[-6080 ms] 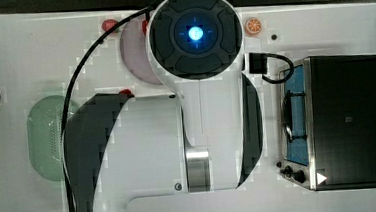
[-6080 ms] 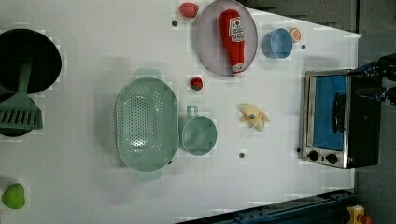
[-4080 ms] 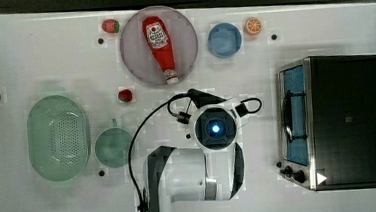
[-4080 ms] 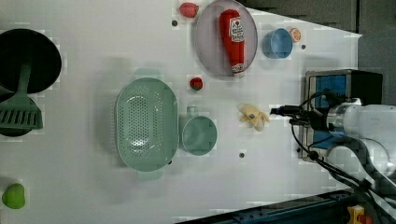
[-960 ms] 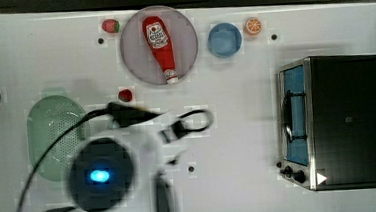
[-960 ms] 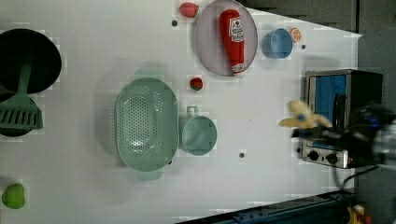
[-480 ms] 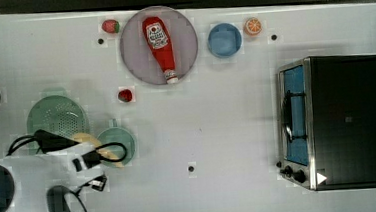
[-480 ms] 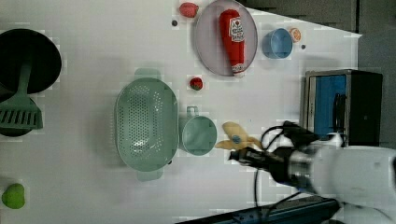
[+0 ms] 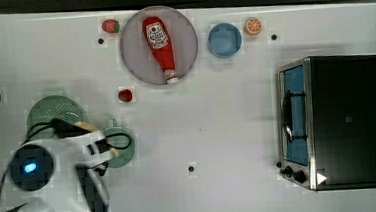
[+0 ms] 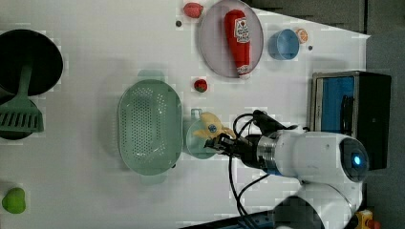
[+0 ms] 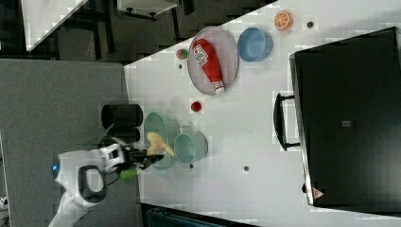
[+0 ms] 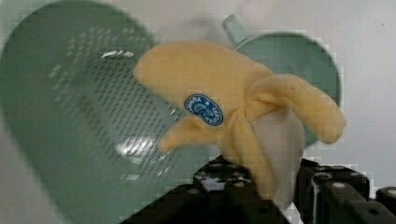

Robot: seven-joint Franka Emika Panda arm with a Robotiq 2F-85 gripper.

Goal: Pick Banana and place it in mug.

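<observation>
The mug (image 10: 198, 140) is partly hidden by the banana (image 10: 211, 128), which is clamped in the gripper (image 10: 220, 142). A blue round sticker is seen on the banana, but its writing cannot be read.

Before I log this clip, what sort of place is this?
Likely a lab tabletop staged as a toy kitchen: a white table carrying a toaster oven, a ketchup bottle on a plate, and a green colander.

The banana (image 12: 219, 107) carries a round blue sticker with white lettering — the letters are too blurred to read. The red ketchup bottle (image 9: 159, 45), lying on the grey plate (image 9: 135, 54) at the top view's far side, has a white label with dark print — also unreadable. No other text is legible.
</observation>
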